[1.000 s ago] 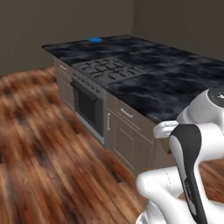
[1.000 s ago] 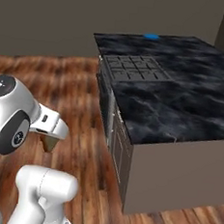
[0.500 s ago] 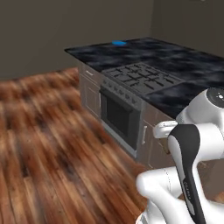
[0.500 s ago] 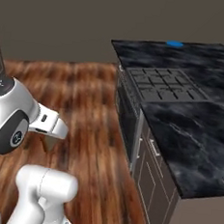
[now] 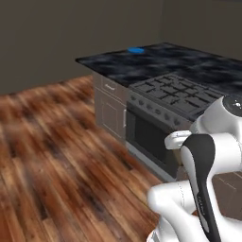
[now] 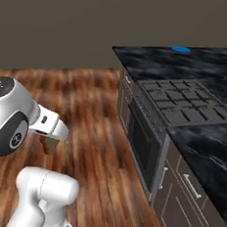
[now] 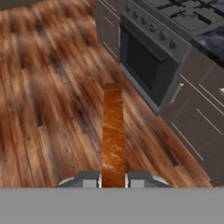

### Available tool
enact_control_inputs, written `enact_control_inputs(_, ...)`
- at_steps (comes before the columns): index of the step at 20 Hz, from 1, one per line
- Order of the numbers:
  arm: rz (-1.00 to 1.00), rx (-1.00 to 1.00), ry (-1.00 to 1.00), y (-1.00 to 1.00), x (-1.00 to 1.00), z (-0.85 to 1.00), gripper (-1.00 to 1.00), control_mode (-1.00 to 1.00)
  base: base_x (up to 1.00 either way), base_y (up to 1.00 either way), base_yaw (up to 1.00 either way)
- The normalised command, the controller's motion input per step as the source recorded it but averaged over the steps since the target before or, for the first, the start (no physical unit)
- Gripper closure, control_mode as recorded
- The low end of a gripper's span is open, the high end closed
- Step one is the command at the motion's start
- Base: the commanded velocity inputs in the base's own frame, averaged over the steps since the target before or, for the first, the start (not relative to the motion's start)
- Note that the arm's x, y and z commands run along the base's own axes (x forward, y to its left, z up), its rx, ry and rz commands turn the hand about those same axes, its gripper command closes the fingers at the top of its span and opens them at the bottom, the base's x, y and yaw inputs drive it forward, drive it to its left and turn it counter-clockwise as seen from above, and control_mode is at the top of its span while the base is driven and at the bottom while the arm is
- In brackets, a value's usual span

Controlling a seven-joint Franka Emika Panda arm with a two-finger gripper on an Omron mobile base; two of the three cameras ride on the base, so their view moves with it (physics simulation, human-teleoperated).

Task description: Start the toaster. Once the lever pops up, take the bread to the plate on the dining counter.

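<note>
My gripper [image 7: 113,179] is shut on the bread [image 7: 113,135], a brown slice seen edge-on that sticks out from between the fingertips over the wooden floor. The right base view shows the bread [image 6: 50,145] hanging under the white hand at the left. The blue plate [image 5: 136,50] [image 6: 180,49] lies at the far end of the black marble dining counter [image 5: 156,64] [image 6: 150,60], well away from the gripper. The toaster is out of view.
A gas cooktop [image 5: 182,90] [image 6: 185,100] sits in the counter, with an oven [image 5: 149,137] [image 7: 148,61] and grey cabinet fronts [image 6: 186,191] below. Wooden floor [image 5: 52,156] spreads to the left, and a dark wall stands behind.
The whole picture has shifted, so the base has moved: the counter and stove now show from a different angle. The bread stays held in the shut gripper.
</note>
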Motion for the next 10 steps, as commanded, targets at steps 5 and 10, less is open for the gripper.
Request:
enact_control_inputs(5, 0.00, 0.00, 0.00, 0.00, 0.00, 0.00, 1.00, 1.00, 1.00, 1.00, -0.28)
enact_control_inputs(10, 0.00, 0.00, 0.00, 0.00, 0.00, 0.00, 1.00, 1.00, 1.00, 1.00, -0.36)
